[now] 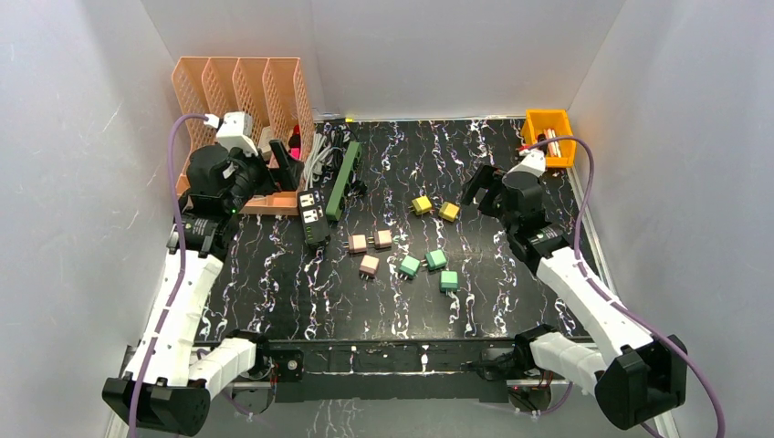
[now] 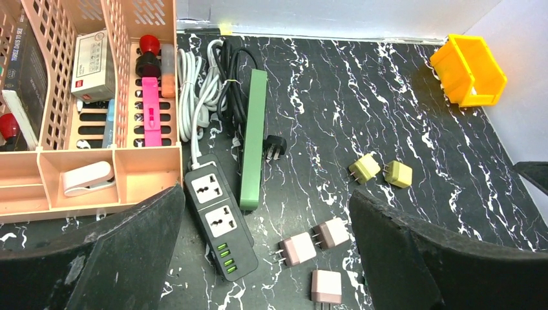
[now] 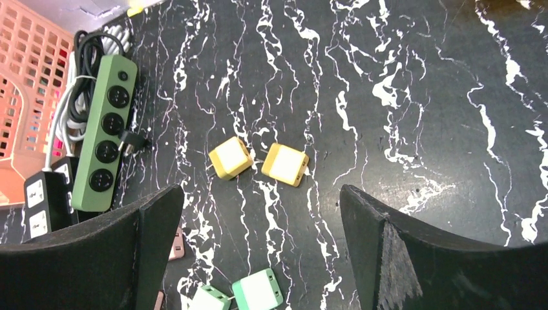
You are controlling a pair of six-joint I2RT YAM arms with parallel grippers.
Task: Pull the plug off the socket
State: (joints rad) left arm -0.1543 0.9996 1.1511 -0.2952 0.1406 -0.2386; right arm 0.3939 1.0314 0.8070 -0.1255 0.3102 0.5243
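Black-fingered left gripper [image 2: 266, 194] and right gripper [image 3: 260, 190]: both spread wide, holding nothing. Pink adapters [image 2: 298, 248], lower centre of the left wrist view: loose and easily grabbed by mistake. Black power strip [image 2: 220, 223] and green power strip [image 2: 253, 139], centre-left: sockets look vacant. Black plug [image 2: 276, 147]: lies against the green strip's side, seemingly unseated. Hazard: an unbraced strip would drag along with any pull.
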